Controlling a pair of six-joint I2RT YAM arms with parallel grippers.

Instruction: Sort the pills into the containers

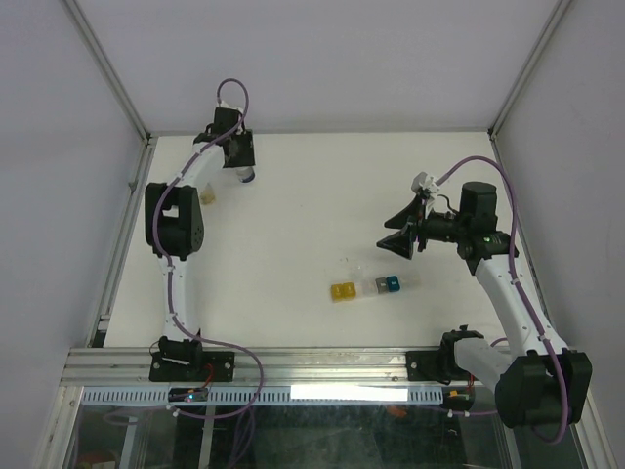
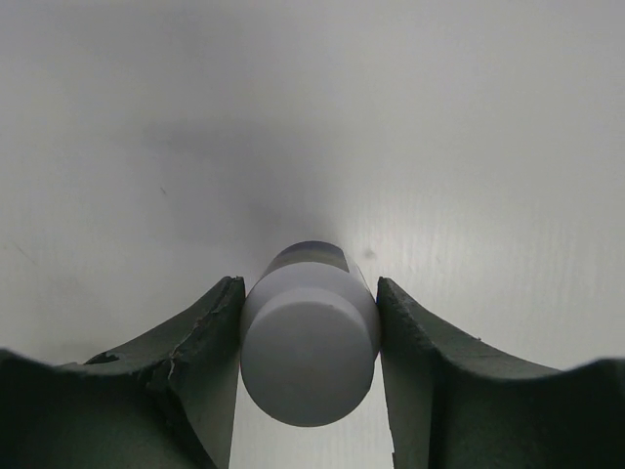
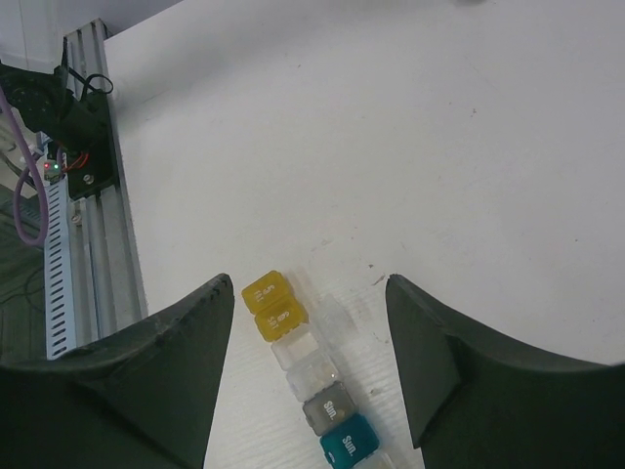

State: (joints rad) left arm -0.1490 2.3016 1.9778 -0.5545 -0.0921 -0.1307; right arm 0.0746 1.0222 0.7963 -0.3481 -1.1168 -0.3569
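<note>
Left claw (image 2: 311,295): pinching the white-capped bottle (image 2: 310,357), far-left on the table (image 1: 293,195).
Right claw (image 3: 312,290): spread, hovering above the containers (image 3: 305,363).
Containers: mid-table, right of centre.
Progress: no pills visible; sorting apparently unstarted.

Bare table (image 1: 293,225) all round the containers (image 1: 366,287); only other obstacles, the bottle (image 2: 310,337) in the left gripper (image 2: 309,391) and a small amber object beside it, far-left corner.
</note>
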